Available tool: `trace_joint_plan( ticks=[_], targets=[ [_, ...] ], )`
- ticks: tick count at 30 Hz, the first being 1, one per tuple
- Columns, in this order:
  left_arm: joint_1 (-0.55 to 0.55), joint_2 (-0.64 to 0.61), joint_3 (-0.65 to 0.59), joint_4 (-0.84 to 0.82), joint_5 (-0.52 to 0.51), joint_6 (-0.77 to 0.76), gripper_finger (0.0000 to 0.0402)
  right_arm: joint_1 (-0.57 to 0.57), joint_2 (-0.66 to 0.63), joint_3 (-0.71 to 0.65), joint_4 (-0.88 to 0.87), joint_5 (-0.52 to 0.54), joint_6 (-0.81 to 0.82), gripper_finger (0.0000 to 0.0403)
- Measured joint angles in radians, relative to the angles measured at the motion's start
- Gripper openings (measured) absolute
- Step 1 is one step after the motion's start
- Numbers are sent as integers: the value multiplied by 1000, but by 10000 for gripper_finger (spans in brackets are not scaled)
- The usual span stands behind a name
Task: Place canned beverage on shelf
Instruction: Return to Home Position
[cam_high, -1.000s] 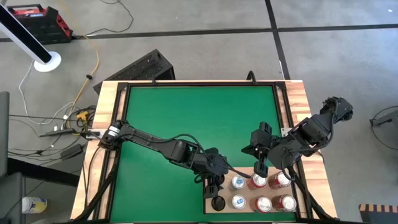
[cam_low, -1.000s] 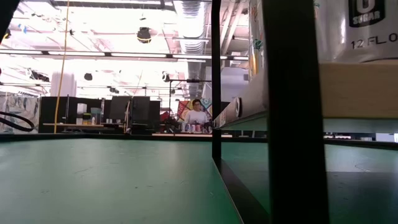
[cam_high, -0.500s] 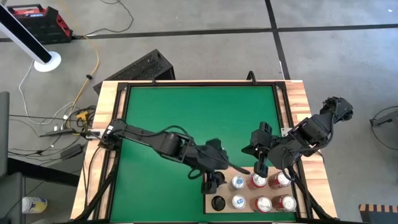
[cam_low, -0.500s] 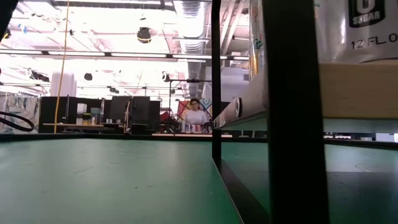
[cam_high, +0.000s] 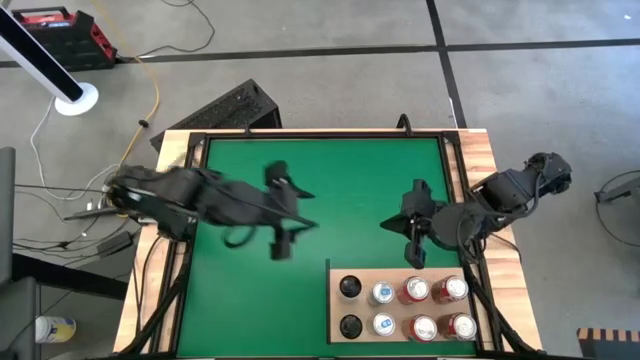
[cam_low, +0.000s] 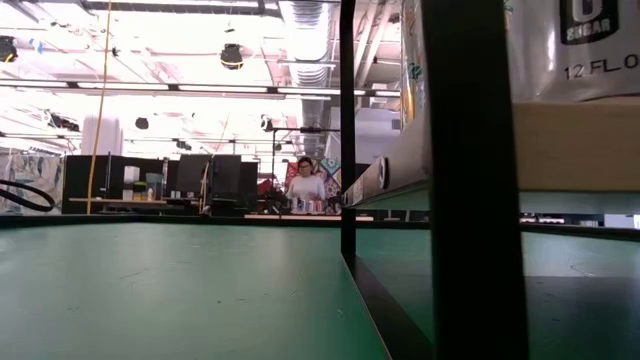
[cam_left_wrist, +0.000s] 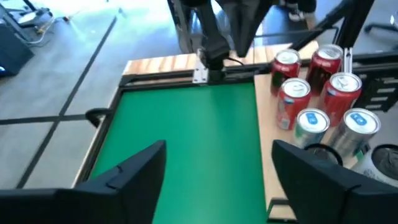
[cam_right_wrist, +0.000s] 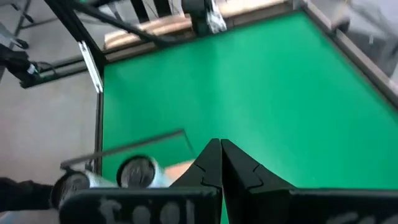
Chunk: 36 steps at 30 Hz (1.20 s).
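Shelf (cam_high: 366, 272) flat at the desk's (cam_high: 480, 150) near right corner, long axis along the near edge. Carries eight cans (cam_high: 383, 292) upright, two rows of four. Print "12 FL O", "SUGAR" legible only in low view. Left end effector (cam_left_wrist: 217, 149) spread wide, right end effector (cam_right_wrist: 220, 146) pinched together, both over green mat (cam_high: 330, 170).

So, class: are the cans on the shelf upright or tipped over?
Upright. The high view shows the round tops of all eight cans, in two rows on the shelf.
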<state>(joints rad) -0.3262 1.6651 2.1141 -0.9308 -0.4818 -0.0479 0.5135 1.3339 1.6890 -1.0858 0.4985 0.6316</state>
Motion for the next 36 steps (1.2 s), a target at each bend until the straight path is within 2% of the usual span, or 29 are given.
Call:
trace_joint_plan(
  ticks=[6,10,14,19,28,36],
  targets=[
    [17,-304,-352,126,2,-22,202,-60,-1,0,104,0,-163,22],
    [16,-524,-630,307,6,-52,148,-96,-18,-20,138,-1,-218,22],
    [16,-731,-855,491,6,-78,90,-143,-75,-101,230,-52,-263,22],
    [16,-935,-1039,612,6,-96,14,-214,-198,-278,396,-109,-302,22],
    [16,-1228,-1265,637,17,-88,1,-247,-461,-671,676,-113,-249,22],
    [16,-1377,-1477,642,21,-164,0,-246,-614,-953,876,-111,-202,22]
  ],
)
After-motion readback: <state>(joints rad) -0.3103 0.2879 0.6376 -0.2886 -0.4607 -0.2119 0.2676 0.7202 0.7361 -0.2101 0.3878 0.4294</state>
